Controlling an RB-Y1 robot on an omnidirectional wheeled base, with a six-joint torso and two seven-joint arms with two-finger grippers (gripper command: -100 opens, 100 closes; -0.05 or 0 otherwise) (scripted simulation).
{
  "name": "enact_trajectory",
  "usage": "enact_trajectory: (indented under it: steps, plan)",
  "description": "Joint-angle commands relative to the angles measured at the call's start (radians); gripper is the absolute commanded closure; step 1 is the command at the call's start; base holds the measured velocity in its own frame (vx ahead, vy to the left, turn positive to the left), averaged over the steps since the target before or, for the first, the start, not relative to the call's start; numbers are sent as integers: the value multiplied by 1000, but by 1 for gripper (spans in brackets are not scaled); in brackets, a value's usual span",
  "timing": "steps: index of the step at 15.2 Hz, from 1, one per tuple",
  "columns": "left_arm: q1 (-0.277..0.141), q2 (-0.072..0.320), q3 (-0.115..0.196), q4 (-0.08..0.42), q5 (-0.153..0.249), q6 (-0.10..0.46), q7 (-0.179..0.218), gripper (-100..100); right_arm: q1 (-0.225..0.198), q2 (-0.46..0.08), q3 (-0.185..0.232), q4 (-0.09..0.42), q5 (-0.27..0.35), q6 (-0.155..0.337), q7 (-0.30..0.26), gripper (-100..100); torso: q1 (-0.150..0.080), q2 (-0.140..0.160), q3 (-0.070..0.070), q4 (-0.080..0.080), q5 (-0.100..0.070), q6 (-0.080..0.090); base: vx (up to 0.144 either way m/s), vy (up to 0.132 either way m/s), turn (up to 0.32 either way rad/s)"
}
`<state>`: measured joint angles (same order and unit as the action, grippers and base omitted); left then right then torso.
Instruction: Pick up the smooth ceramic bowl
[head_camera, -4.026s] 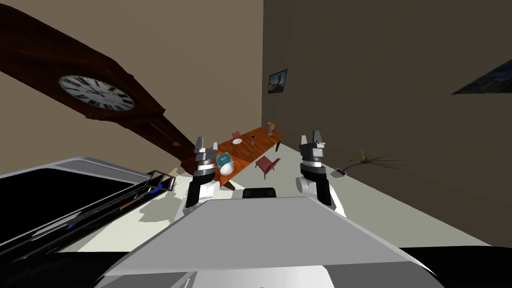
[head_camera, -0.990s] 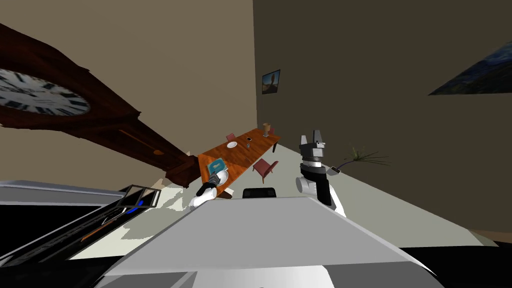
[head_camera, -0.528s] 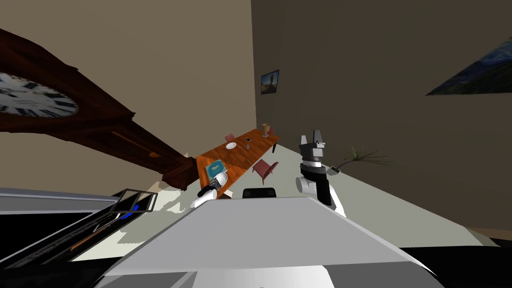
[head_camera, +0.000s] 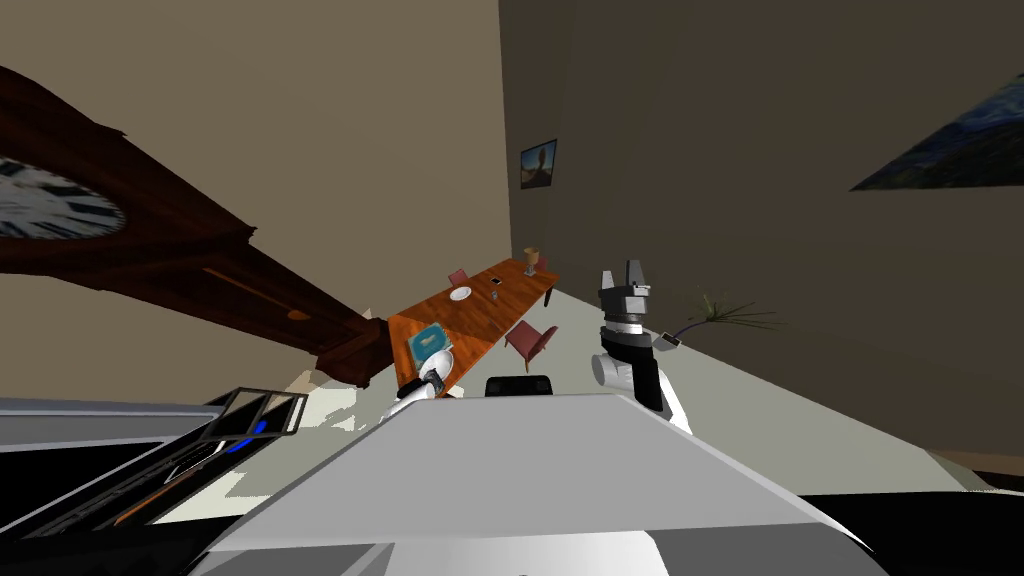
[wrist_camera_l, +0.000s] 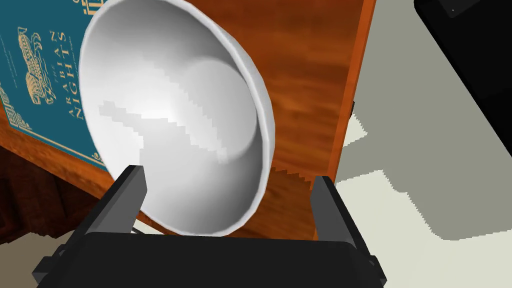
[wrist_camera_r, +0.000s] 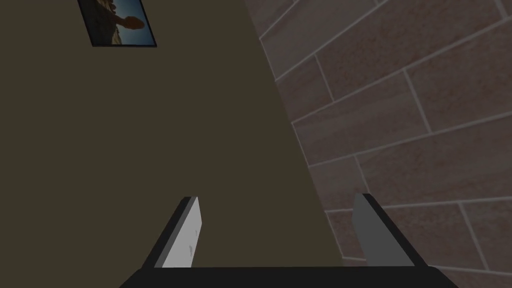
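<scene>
The room is dim, its walls (head_camera: 750, 150) splaying toward the head view's corners. The white bowl (wrist_camera_l: 175, 125) glows bright with blocky, jagged shading inside, and hard-edged shadows cross the pale floor (wrist_camera_l: 440, 165).

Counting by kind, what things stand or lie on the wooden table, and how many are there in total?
White bowl: 1
Teal book: 1
White plate: 1
Tan vessel: 1
Small dark thing, too small to name: 1
Small grey thing, too small to name: 1
Total: 6

Home dining room — long wooden table (head_camera: 484, 312), red chair (head_camera: 530, 340), grandfather clock (head_camera: 180, 255), framed picture (head_camera: 538, 163)
</scene>
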<state>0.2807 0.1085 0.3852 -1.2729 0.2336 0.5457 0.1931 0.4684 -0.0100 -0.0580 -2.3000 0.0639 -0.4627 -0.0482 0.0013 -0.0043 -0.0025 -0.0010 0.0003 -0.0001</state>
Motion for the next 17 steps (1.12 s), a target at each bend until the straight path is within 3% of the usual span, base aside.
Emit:
enact_trajectory:
  steps: [1,4,6,7,11,13,14,15,17]
  plan:
    - [-15,0,10,44,7,17,0,-100,0,0,0,0,0,0,0,0,0,0,0,0,0,0,49,27,-18]
    - [-27,-9,25,85,14,53,1,-100,0,0,0,0,0,0,0,0,1,0,0,0,0,0,60,34,-32]
    - [-19,-10,22,64,11,52,1,-100,0,0,0,0,0,0,0,0,1,0,0,0,0,0,42,26,-15]
    - [-31,-13,17,103,7,24,1,-100,0,0,0,0,0,0,0,0,0,1,0,0,0,0,25,24,34]
    - [-51,-18,6,163,-1,-27,0,-100,0,0,0,0,0,0,0,0,1,2,1,0,0,0,27,36,39]
    - [-58,-20,2,187,-4,-47,-1,-100,0,0,0,0,0,0,0,0,1,2,1,0,0,0,26,38,35]
    - [-53,-19,5,170,-3,-31,0,-100,0,0,0,0,0,0,0,0,1,2,1,0,0,0,13,18,9]
    - [-54,-19,5,173,-3,-35,0,100,0,0,0,0,0,0,0,0,0,3,2,1,0,0,5,7,-1]
    - [-54,-20,5,173,-3,-36,0,100,0,0,0,0,0,0,0,0,-1,4,2,1,0,0,0,0,0]
